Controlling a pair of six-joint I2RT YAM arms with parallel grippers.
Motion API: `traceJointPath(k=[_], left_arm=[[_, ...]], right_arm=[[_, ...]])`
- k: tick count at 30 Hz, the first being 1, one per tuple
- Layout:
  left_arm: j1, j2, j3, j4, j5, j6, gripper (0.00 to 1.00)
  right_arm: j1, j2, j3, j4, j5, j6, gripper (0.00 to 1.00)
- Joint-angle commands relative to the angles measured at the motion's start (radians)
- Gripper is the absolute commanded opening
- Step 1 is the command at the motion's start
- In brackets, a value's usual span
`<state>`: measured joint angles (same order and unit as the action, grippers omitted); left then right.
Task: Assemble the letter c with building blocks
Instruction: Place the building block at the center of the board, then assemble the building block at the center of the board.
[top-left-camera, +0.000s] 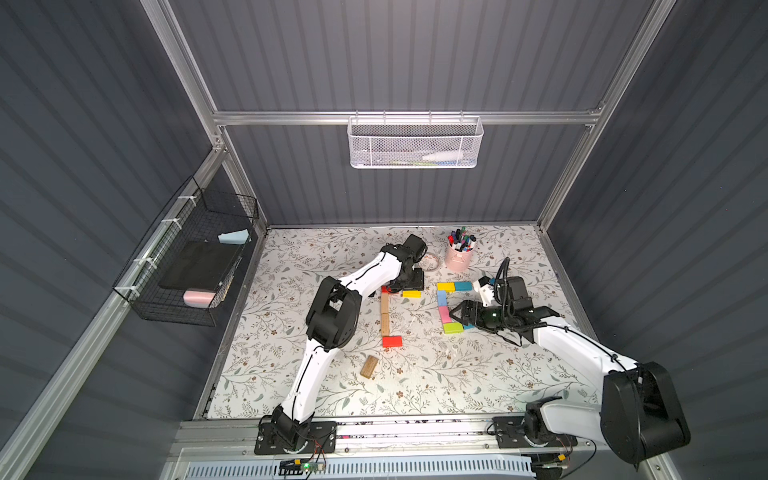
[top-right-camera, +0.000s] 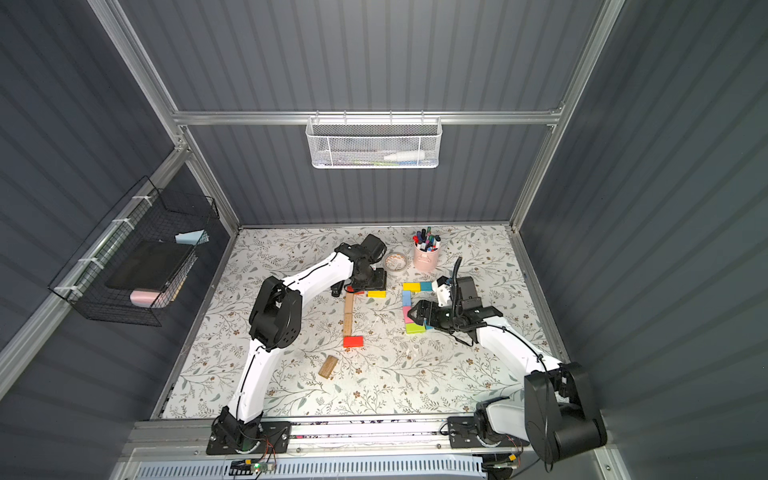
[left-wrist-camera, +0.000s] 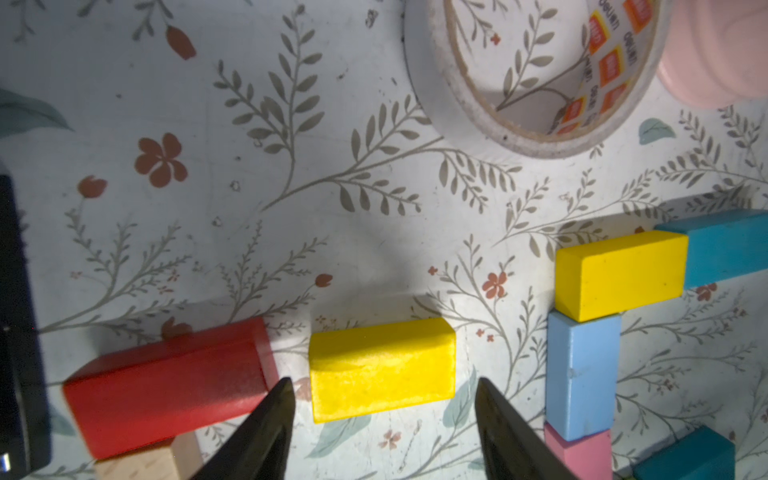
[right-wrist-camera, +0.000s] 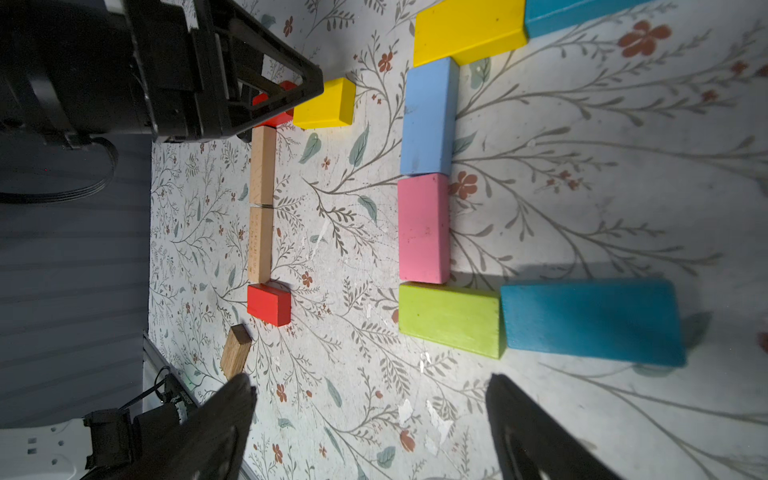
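Two groups of building blocks lie on the floral mat. On the left, a red block (left-wrist-camera: 166, 395), two wooden blocks (top-left-camera: 385, 315) and a red block (top-left-camera: 392, 341) form a column. A yellow block (left-wrist-camera: 382, 370) lies beside the upper red one. My left gripper (left-wrist-camera: 384, 388) is open just above this yellow block, with mat showing on both sides. On the right sit yellow (right-wrist-camera: 469, 29), teal (right-wrist-camera: 573, 12), light blue (right-wrist-camera: 430, 116), pink (right-wrist-camera: 424, 228), lime (right-wrist-camera: 451, 320) and teal (right-wrist-camera: 590, 322) blocks in a C. My right gripper (right-wrist-camera: 370, 384) is open and empty beside the lime block.
A loose wooden block (top-left-camera: 369, 366) lies nearer the front. A tape roll (top-left-camera: 431, 262) and a pink cup of markers (top-left-camera: 459, 257) stand behind the blocks. A black stapler (left-wrist-camera: 16, 332) lies left of the red block. Baskets hang on the back and left walls.
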<state>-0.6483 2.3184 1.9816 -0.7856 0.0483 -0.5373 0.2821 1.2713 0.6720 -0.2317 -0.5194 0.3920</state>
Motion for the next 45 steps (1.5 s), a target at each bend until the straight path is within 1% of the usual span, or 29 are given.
traceJointPath(k=[1, 3, 6, 8, 10, 16, 21, 22, 26, 30, 33, 36, 42, 45], left_arm=[[-0.008, -0.010, 0.023, -0.022, -0.018, 0.010, 0.67], [-0.007, -0.041, 0.005, -0.009, -0.017, 0.010, 0.67], [-0.007, -0.114, -0.052, 0.036, -0.004, 0.011, 0.67], [-0.008, -0.180, -0.107, 0.052, 0.034, 0.011, 0.66], [-0.006, -0.245, -0.169, 0.067, 0.067, 0.004, 0.66], [0.019, -0.451, -0.362, 0.102, 0.081, -0.002, 0.66], [0.100, -0.636, -0.556, 0.182, 0.161, 0.006, 0.66], [0.119, -0.673, -0.622, 0.195, 0.172, 0.012, 0.66], [0.188, -0.786, -0.737, 0.204, 0.196, 0.034, 0.66], [0.213, -0.846, -0.809, 0.206, 0.207, 0.052, 0.66], [0.226, -0.865, -0.851, 0.214, 0.227, 0.067, 0.66], [0.243, -0.887, -0.894, 0.228, 0.234, 0.084, 0.65], [0.318, -0.951, -0.973, 0.250, 0.320, 0.121, 0.66], [0.363, -0.986, -1.006, 0.260, 0.371, 0.139, 0.66]], right_arm=[[-0.004, 0.004, -0.007, 0.008, -0.010, -0.016, 0.87], [-0.004, 0.016, 0.002, 0.014, -0.039, -0.015, 0.83], [-0.004, 0.045, 0.022, 0.019, -0.085, -0.009, 0.74], [-0.003, 0.067, 0.038, 0.023, -0.110, -0.002, 0.69], [-0.002, 0.087, 0.060, 0.020, -0.113, 0.003, 0.66], [0.008, 0.142, 0.136, 0.022, -0.078, 0.051, 0.58], [0.033, 0.199, 0.186, 0.056, -0.043, 0.112, 0.49], [0.041, 0.214, 0.199, 0.063, -0.034, 0.125, 0.46], [0.087, 0.293, 0.268, 0.065, 0.018, 0.153, 0.33], [0.129, 0.382, 0.340, 0.071, 0.066, 0.185, 0.25], [0.152, 0.453, 0.399, 0.073, 0.097, 0.209, 0.14], [0.160, 0.517, 0.450, 0.081, 0.113, 0.226, 0.12], [0.171, 0.617, 0.530, 0.080, 0.153, 0.248, 0.01], [0.178, 0.657, 0.565, 0.071, 0.161, 0.252, 0.00]])
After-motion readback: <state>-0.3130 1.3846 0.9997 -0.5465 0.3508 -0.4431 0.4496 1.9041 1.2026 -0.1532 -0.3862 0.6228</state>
